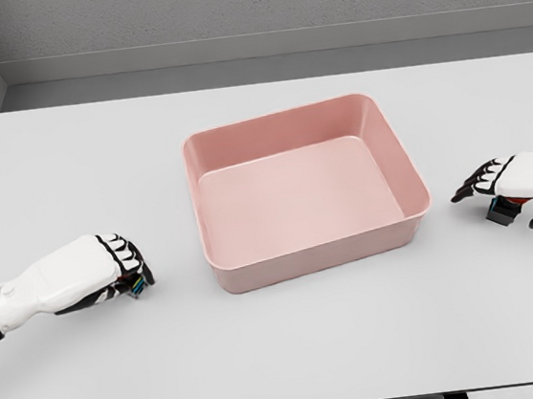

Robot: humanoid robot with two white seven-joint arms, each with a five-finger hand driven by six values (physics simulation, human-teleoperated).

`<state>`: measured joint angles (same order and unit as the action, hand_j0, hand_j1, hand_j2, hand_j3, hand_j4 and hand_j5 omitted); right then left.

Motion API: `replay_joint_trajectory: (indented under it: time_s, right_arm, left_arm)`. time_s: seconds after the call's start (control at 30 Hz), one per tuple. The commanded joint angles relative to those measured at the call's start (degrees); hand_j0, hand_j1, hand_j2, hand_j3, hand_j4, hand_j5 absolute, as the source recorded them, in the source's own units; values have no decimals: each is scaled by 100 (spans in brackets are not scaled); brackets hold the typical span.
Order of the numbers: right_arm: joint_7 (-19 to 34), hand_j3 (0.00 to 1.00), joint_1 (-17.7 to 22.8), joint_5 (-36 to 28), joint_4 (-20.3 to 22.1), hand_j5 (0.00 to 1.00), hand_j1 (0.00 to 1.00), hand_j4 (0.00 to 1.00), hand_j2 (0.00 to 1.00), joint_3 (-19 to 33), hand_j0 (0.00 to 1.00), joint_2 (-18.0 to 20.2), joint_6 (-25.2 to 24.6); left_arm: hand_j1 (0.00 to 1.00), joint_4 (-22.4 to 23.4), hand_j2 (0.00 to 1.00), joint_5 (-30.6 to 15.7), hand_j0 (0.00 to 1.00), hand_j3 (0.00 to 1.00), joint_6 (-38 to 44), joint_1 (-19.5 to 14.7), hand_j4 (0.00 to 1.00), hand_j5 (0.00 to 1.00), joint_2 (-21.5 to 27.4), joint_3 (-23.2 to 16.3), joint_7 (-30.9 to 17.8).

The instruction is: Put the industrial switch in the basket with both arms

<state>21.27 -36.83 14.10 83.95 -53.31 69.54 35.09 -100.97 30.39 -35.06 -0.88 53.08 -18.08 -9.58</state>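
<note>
your left hand (120,266) curls on a small dark switch (139,283) at its fingertips | pink basket (212,148) sits mid white table (51,166), nothing in it, grey wall (244,5) behind | your right hand (520,188) covers another dark switch piece (501,213), fingers loosely bent over it

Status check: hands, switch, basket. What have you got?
Left hand curled on a small dark part, left of basket. Right hand over another dark part, grip unclear. Basket empty. Nothing in the way.
</note>
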Motion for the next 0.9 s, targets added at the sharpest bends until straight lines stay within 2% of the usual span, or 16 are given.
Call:
replay_joint_trajectory:
  time_s: [0.0,0.17,0.43,0.7,0.87]
  right_arm:
    - [-9,94,0,67,-107,94,94,94,94,5,94,-37,-9]
    - [-9,94,0,93,-265,94,94,94,94,5,94,-143,-9]
    - [-9,91,9,207,-274,91,91,91,91,5,91,-230,-9]
    - [0,78,17,216,-326,78,78,78,78,5,78,-230,-9]
    - [-9,67,9,216,-476,67,67,67,67,14,67,-222,-9]
  left_arm:
    - [39,-2,39,-60,39,39,6,-9,39,39,1,6,8]
    - [38,-11,38,-77,38,38,6,-167,38,38,1,32,8]
    - [38,-11,38,-86,38,38,6,-396,38,38,-17,15,8]
    - [38,-19,38,-104,38,38,6,-1002,38,38,-219,-12,35]
    - [38,-11,38,-104,38,38,6,-1160,38,38,-421,-21,35]
